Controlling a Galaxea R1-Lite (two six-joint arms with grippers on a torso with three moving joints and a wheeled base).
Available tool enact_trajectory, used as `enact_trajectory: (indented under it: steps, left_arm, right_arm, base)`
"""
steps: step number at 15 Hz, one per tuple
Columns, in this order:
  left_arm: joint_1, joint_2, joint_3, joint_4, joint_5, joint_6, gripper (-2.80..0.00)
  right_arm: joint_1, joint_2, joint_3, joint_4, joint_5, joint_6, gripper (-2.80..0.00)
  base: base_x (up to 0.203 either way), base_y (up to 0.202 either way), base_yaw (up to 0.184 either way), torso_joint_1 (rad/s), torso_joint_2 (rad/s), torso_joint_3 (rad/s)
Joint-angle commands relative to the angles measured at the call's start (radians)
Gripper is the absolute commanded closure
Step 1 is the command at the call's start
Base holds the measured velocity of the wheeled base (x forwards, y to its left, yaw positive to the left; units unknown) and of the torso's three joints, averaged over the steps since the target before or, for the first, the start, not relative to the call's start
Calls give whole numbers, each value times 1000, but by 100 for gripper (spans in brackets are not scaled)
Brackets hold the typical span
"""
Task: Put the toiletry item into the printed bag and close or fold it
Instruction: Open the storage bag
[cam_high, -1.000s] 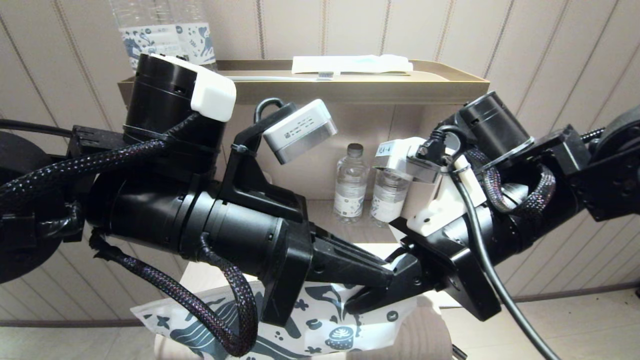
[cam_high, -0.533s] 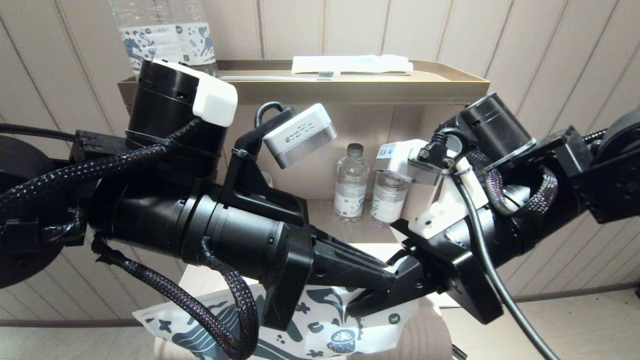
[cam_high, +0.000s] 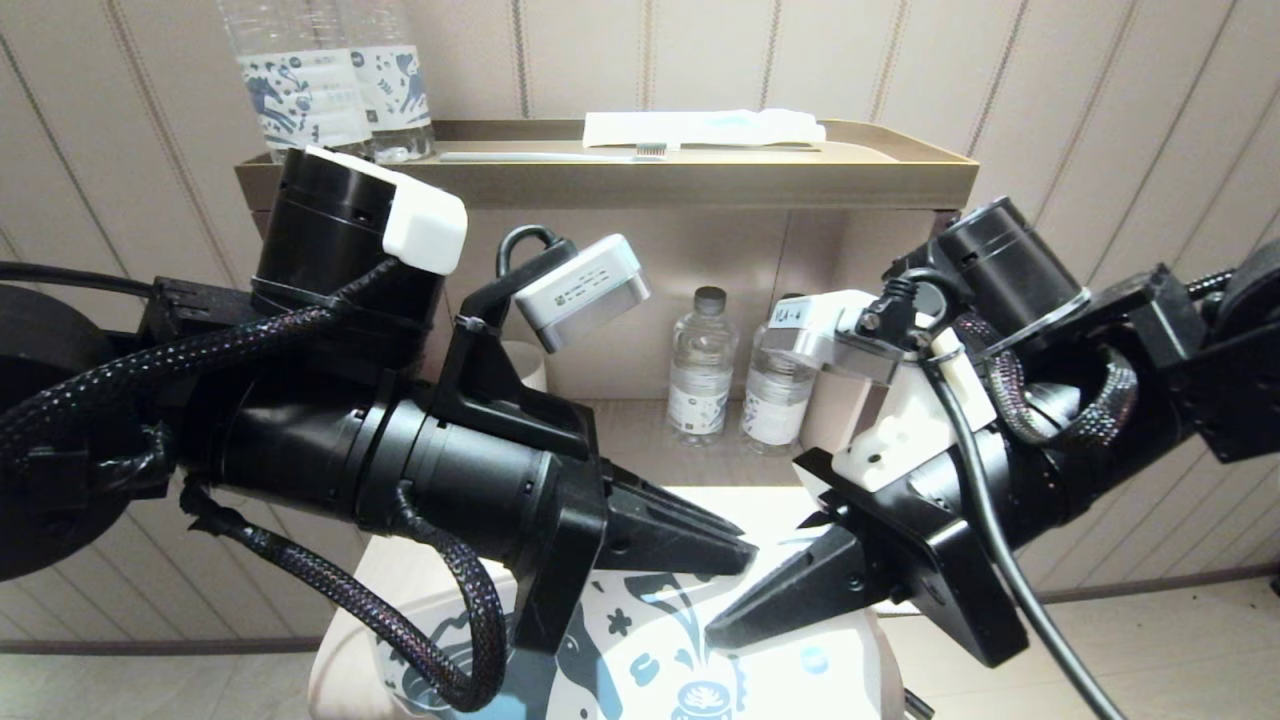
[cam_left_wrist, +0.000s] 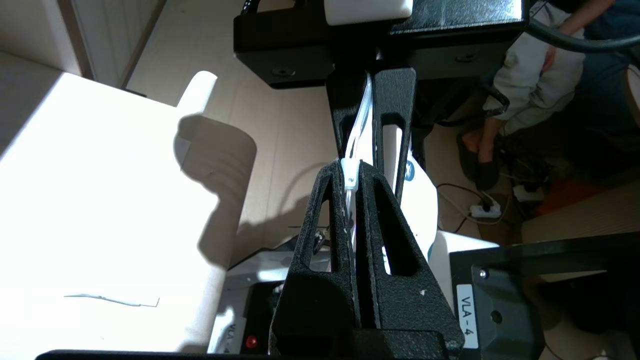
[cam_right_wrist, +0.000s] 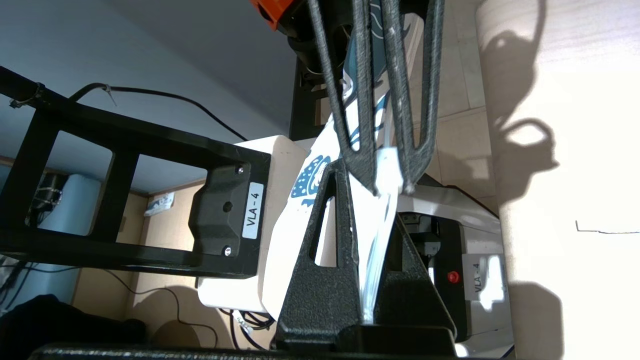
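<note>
Both arms are up in front of the robot, tips facing each other above the printed bag (cam_high: 650, 650). Left gripper (cam_high: 745, 548) comes in from 9 o'clock, fingers pinched together on the bag's clear top strip; the left wrist view shows the strip (cam_left_wrist: 351, 175) squeezed flat between its fingertips. Right gripper (cam_high: 712, 632) comes in from 3 o'clock, also clamped on the same top edge; the right wrist view shows the white film (cam_right_wrist: 372, 250) running edge-on between its closed fingers. The two tips sit near each other but apart, left one slightly higher. The bag hangs below them at 6 o'clock, blue print facing up, over a pale small table (cam_high: 790, 500). Can't tell from these views where the toiletry item is. Behind, at 12 o'clock, a tan shelf tray (cam_high: 900, 175) carries a toothbrush (cam_high: 560, 155), a white packet (cam_high: 700, 127) and two water bottles (cam_high: 325, 80) at its left end. Two more small bottles (cam_high: 702, 365) stand on the lower shelf. In the left wrist view a person's leg and shoe (cam_left_wrist: 480, 160) show on the floor beyond the right arm.
</note>
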Motion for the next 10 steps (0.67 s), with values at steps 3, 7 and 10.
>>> enact_trajectory:
  steps: [3,7,10]
  left_arm:
    - [23,-17,26,0,-5,2,0]
    - [75,-49,65,0,-6,4,0]
    - [124,-81,99,0,-9,4,0]
  right_arm:
    - [-6,-10,6,3,5,-2,0]
    - [-12,-33,14,3,5,-3,0]
    - [-24,-47,24,4,5,-3,0]
  base:
    - [0,0,0,0,0,0]
    - [0,0,0,0,0,0]
    - [0,0,0,0,0,0]
